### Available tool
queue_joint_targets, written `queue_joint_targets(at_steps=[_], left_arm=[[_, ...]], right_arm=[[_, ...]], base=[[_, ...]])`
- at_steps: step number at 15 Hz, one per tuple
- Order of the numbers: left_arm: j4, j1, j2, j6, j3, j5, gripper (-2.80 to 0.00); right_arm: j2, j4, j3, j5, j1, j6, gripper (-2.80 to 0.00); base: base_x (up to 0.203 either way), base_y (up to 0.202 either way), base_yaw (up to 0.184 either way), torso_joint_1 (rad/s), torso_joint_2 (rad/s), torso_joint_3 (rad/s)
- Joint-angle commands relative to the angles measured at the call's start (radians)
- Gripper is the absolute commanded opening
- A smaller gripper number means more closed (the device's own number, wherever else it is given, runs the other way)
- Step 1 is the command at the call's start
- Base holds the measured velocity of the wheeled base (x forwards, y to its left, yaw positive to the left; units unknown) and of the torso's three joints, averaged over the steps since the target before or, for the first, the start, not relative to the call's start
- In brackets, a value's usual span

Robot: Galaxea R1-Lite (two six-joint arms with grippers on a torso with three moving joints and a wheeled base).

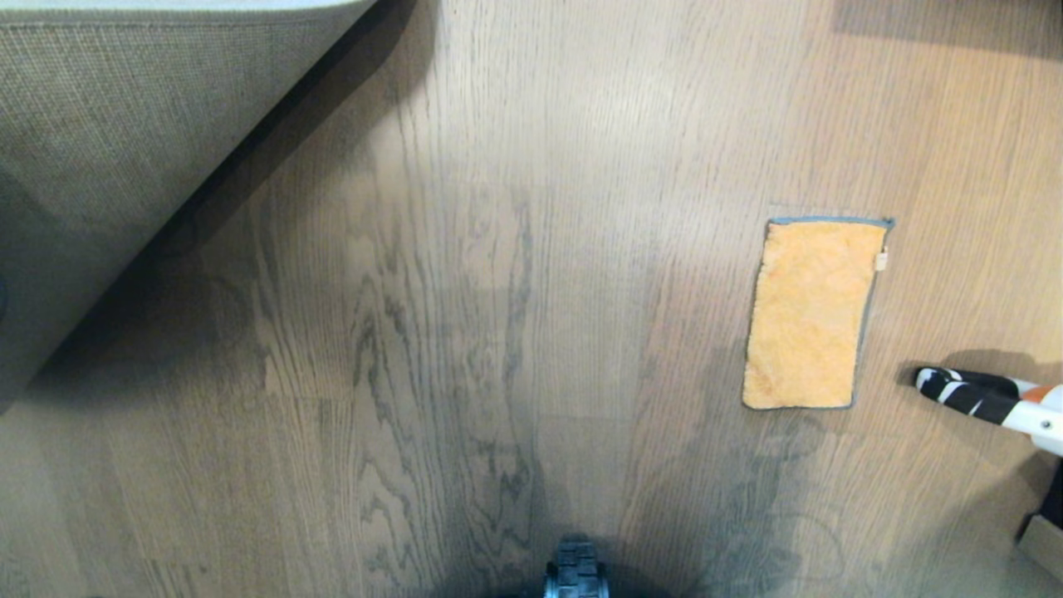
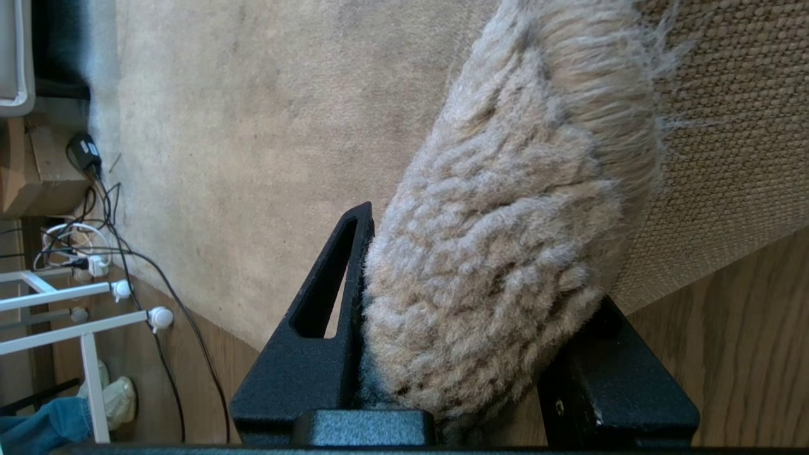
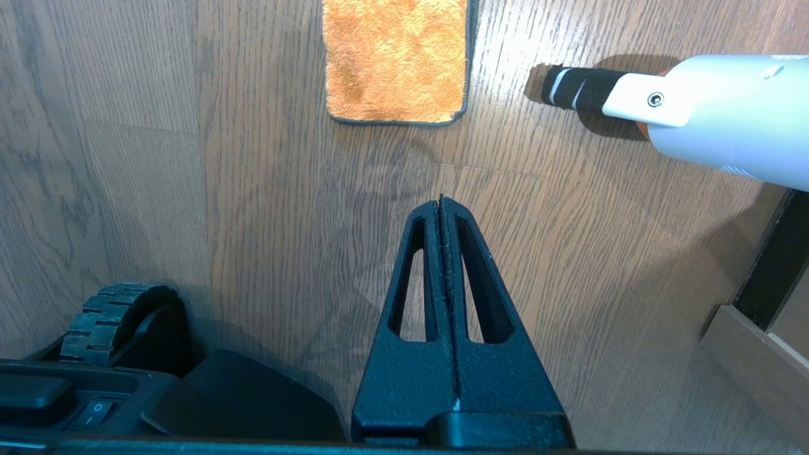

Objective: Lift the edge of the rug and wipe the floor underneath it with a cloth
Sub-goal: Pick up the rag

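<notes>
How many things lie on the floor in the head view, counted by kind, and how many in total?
Rug, corner lifted: 1
Orange cloth: 1
Black-and-white striped tool tip: 1
Total: 3

The left gripper has its two black fingers spread apart and clamped on either side of the rug edge, holding it raised. The right gripper hangs low over the floor, fingers pressed flat together with nothing between them.
</notes>
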Motion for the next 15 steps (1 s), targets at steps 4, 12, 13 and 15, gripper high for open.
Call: queue_joint_targets(at_steps=[4,12,13,15], left_arm=[[-0.005,0.002,0.01,0.002,0.006,0.001,-2.8],[-0.008,0.007,0.011,0.002,0.015,0.001,-2.8],[-0.008,0.008,0.011,0.002,0.016,0.001,-2.8],[-0.008,0.008,0.011,-0.004,0.016,0.001,-2.8]], right_arm=[[0.0,0.001,0.0,0.001,0.0,-0.001,-2.8],[0.0,-0.001,0.0,0.001,0.0,-0.001,-2.8],[0.0,-0.001,0.0,0.001,0.0,-0.001,-2.8],[0.0,-0.001,0.0,0.001,0.0,-0.001,-2.8]], base=[[0.0,0.0,0.0,0.0,0.0,0.0],[0.002,0.008,-0.001,0.001,0.0,0.0],[0.005,0.088,-0.006,-0.002,0.0,0.006],[0.002,0.17,0.0,0.004,0.0,0.002]])
